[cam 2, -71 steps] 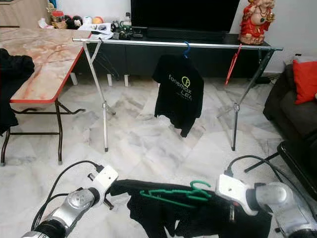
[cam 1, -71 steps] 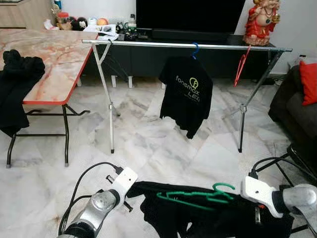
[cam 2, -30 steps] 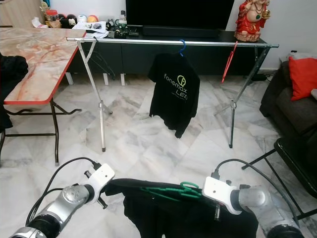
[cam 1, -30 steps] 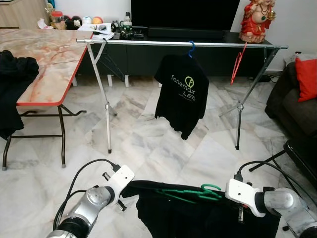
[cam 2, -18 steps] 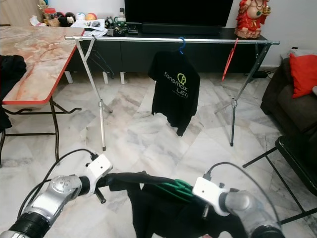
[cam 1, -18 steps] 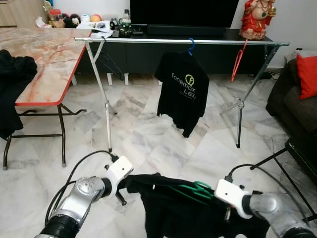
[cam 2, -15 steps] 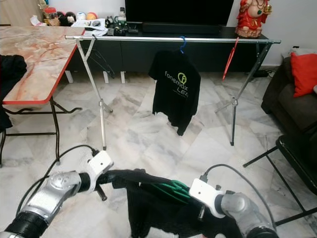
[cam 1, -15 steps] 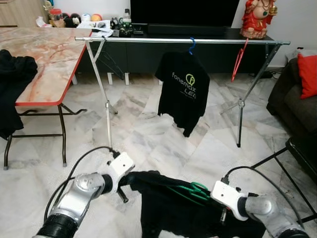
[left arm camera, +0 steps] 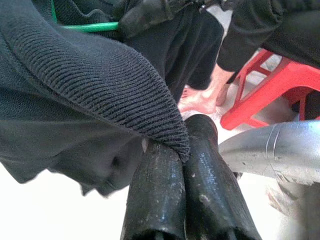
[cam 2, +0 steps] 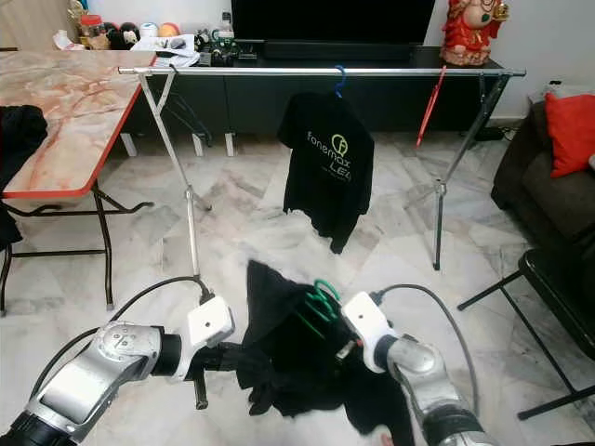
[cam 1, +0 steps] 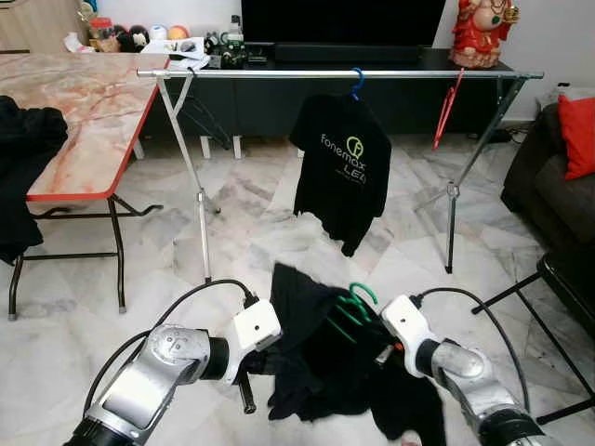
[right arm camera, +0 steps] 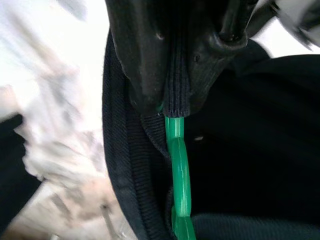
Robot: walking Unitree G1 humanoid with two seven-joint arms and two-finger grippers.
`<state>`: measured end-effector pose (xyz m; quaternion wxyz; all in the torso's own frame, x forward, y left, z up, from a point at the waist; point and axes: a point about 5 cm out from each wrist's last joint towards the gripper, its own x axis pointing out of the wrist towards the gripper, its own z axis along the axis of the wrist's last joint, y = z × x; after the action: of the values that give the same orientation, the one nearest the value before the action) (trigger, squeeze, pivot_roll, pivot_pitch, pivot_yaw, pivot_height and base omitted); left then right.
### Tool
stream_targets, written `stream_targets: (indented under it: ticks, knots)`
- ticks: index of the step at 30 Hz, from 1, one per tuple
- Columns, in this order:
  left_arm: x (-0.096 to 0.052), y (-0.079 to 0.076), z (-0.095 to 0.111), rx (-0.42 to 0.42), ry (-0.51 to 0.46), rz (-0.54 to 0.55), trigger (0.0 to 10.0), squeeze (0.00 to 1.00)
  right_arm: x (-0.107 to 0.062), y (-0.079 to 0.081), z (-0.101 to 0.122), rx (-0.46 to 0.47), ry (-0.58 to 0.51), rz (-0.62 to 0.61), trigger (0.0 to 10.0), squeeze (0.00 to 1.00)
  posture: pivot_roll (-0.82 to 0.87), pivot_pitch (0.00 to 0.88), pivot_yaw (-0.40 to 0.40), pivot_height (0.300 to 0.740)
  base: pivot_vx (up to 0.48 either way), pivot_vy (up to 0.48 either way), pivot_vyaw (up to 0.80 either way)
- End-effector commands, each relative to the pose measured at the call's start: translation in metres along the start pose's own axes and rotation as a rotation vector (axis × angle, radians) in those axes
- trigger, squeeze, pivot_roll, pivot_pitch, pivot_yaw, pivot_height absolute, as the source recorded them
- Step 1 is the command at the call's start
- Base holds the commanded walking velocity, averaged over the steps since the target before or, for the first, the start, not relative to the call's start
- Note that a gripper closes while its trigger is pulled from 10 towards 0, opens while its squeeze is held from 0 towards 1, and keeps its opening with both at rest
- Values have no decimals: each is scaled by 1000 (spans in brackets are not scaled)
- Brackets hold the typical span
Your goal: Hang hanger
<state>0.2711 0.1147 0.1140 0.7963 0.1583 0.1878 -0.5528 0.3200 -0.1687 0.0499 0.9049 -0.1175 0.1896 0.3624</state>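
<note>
- Green plastic hanger sits inside a black knitted garment, low in front of me, well short of the rail.
- My right gripper is clamped on hanger and cloth.
- My left gripper pinches the garment's ribbed hem.
- Farther away, the silver metal drying rail carries a black printed T-shirt.

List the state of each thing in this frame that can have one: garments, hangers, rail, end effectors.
Black garment: off the rail, bunched between both arms.
Green hanger: inside that garment, hook free.
Left end effector: shut on the garment's ribbed hem.
Right end effector: shut on hanger and fabric.
Printed black T-shirt: hung on a blue hanger.
Red hanger: hung, bare.
Clothes rail: standing, level.
</note>
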Motion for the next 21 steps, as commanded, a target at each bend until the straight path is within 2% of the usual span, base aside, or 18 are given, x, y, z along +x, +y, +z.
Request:
stream_targets:
  ticks: [1,5,8,14,17,18,21]
  knots:
    - [-1,-1,10,13,-42,-7,10000,1000,-2,-5,8,0,-50,-15,0,0,79,90,-33,740,0,0,0]
    - [-2,-4,15,16,-42,-20,10000,1000,-1,-3,5,-2,-34,-16,0,0,82,89,-32,740,0,0,0]
    - [-4,-4,9,23,3,-13,10000,1000,0,-2,6,13,-48,-10,0,0,81,89,-31,740,0,0,0]
    - [-11,0,7,14,4,23,10000,1000,0,-1,7,-25,-39,29,0,0,84,89,-35,740,0,0,0]
    - [-19,6,5,14,15,54,10000,1000,-7,0,3,-84,-4,125,0,0,86,87,-38,740,0,0,0]
    - [-19,6,5,14,15,54,10000,1000,-7,0,3,-84,-4,125,0,0,86,87,-38,740,0,0,0]
    - [-26,9,3,13,26,61,10000,1000,-18,-1,-3,-113,34,227,0,0,89,85,-42,740,0,0,0]
